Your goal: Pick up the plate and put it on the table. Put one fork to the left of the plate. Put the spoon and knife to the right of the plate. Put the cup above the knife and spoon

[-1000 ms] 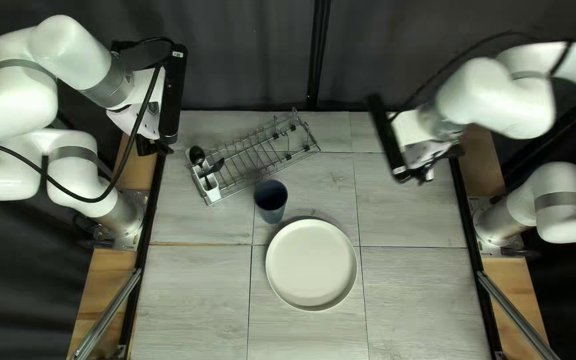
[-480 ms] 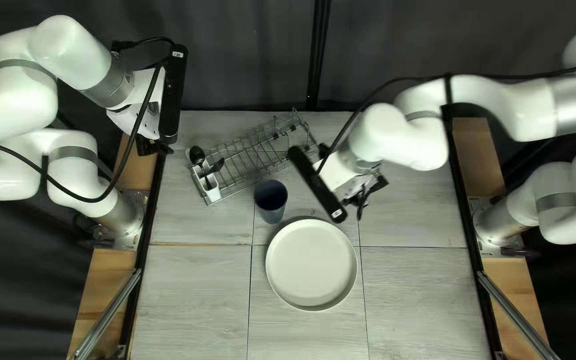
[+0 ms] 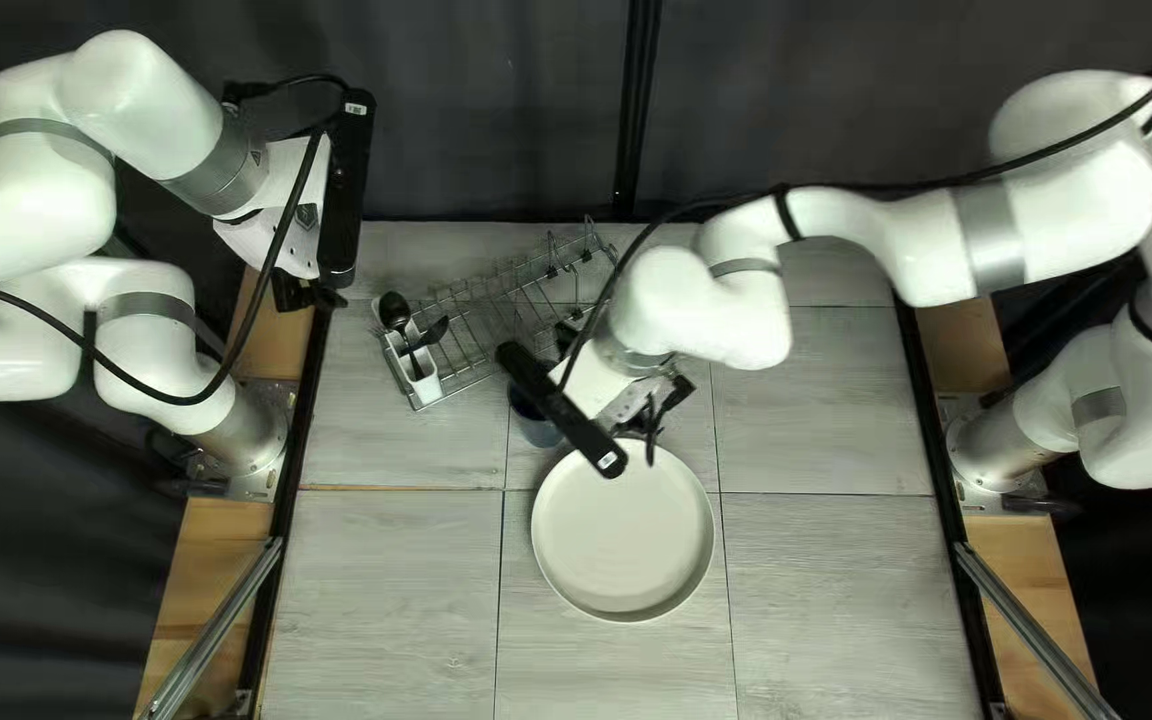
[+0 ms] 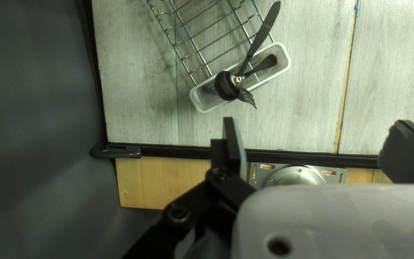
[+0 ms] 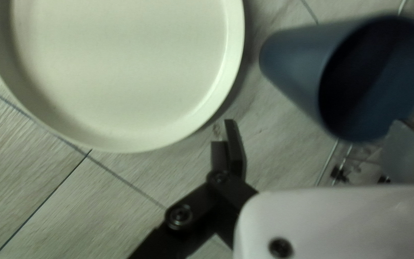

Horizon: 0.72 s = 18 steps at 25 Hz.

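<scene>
Bench (image 3: 390, 587): grey wood-look boards, dark curtain (image 3: 496, 134) past the far edge.
Right gripper (image 5: 317, 139): fingers spread wide, nothing pinched.
Cup (image 5: 293, 62): upright on the bench, mouth up, just ahead of the right gripper's fingers, biased to the finger farther from the plate. Can't tell if that finger touches the rim.
Cup long axis: vertical. My call: straddle the body, one finger per side.
Nearer arm: right. Left is well apart.
Plate (image 5: 120, 72): flat on the bench, outside the other finger, rim near its tip. Reads as placed.
Rack (image 3: 510, 300): just beside the cup, on the side away from the plate. Tight room there.
Left gripper (image 4: 319, 139): fingers apart, holding nothing. Cutlery holder (image 4: 198, 103) ahead of them, with spoon (image 4: 226, 86), fork (image 4: 247, 98) and what I take for the knife (image 4: 264, 33).
Progress, my guess: plate done; cup and cutlery to go.
Next: shift the gap over the cup, descend, close, lift, carry past the plate toward the right arm's base. Boards run wide that way, bench edges well off.
Risk: a fingertip landing on the rim tips the cup; the plate-side finger could nudge the plate.
</scene>
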Tool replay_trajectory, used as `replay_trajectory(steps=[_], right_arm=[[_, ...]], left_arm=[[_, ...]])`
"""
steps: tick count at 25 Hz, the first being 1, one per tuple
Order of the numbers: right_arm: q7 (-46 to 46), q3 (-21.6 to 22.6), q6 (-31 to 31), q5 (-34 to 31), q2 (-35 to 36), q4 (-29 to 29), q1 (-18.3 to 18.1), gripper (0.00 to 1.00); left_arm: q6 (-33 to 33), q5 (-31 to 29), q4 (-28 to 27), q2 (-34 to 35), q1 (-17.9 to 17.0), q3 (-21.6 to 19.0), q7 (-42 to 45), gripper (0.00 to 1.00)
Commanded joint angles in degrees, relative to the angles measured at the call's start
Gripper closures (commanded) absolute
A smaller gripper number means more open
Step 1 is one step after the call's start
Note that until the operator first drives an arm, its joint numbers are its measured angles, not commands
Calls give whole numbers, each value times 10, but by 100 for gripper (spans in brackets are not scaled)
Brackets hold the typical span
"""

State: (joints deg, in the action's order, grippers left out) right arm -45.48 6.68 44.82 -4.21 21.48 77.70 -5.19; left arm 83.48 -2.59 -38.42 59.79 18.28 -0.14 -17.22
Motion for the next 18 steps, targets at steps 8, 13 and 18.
replay_trajectory(steps=[8, 13, 18], right_arm=[[2, -5, -2, -10, 44, 27, 5, 100], [32, -16, -15, -31, 30, 5, 17, 100], [62, -23, -18, -44, -26, -41, 23, 100]], left_arm=[[0, 0, 0, 0, 0, 0, 0, 0], [0, 0, 0, 0, 0, 0, 0, 0], [0, 0, 0, 0, 0, 0, 0, 0]])
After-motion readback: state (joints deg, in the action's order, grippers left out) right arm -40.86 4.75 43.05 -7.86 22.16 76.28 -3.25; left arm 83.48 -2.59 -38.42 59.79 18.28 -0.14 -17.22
